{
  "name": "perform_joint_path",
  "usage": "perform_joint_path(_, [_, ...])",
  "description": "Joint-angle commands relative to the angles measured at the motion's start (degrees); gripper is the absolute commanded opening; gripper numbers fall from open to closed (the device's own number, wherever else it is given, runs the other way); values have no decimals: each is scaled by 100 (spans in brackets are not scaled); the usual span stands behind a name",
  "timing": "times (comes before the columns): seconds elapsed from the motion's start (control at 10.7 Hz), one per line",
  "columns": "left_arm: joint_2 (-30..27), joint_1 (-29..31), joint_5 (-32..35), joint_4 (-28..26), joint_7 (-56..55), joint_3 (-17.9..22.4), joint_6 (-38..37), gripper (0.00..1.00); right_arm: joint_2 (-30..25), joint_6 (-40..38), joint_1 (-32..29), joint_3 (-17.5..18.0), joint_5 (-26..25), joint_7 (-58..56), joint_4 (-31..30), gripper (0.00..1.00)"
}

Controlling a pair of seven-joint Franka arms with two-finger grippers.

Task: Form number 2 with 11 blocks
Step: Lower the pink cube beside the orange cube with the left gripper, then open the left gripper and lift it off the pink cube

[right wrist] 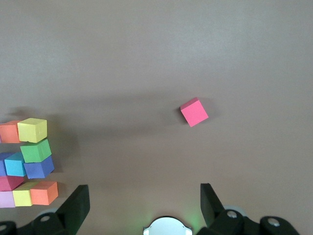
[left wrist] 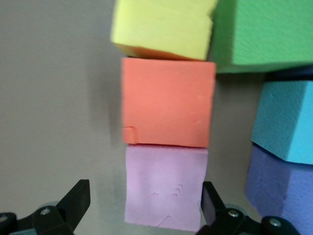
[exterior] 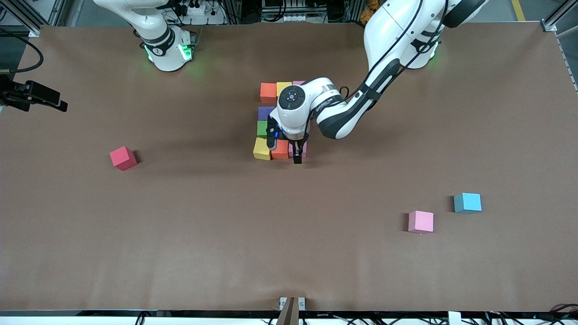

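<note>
The number 2 (exterior: 266, 131) lies mid-table as a cluster of coloured blocks. Its row nearest the front camera is yellow (exterior: 261, 149), orange (exterior: 280, 150) and pink (exterior: 304, 149). My left gripper (exterior: 294, 152) hangs low over that pink block (left wrist: 165, 186), open, with a finger (left wrist: 76, 201) on either side of the block: one close against it, the other well clear. Orange (left wrist: 167, 108), yellow (left wrist: 161, 27), green (left wrist: 264, 34), light blue (left wrist: 286, 120) and purple (left wrist: 279, 191) blocks show around it. My right gripper (right wrist: 142, 203) is open and holds nothing, up over bare table near its base.
Three loose blocks lie apart from the cluster: a crimson one (exterior: 123, 158) toward the right arm's end, and a pink one (exterior: 421, 221) and a light blue one (exterior: 468, 202) toward the left arm's end, nearer the front camera. The left arm covers the cluster's middle.
</note>
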Motion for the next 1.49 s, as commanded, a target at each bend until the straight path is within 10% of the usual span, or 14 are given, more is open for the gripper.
perform_joint_path(0.0, [-193, 40, -163, 80, -292, -13, -59, 100, 9, -15, -67, 10, 110, -65, 32, 100])
perform_joint_path(1.4, [-1616, 1155, -744, 968, -3227, -4, -1527, 100, -61, -68, 30, 45, -347, -12, 32, 100])
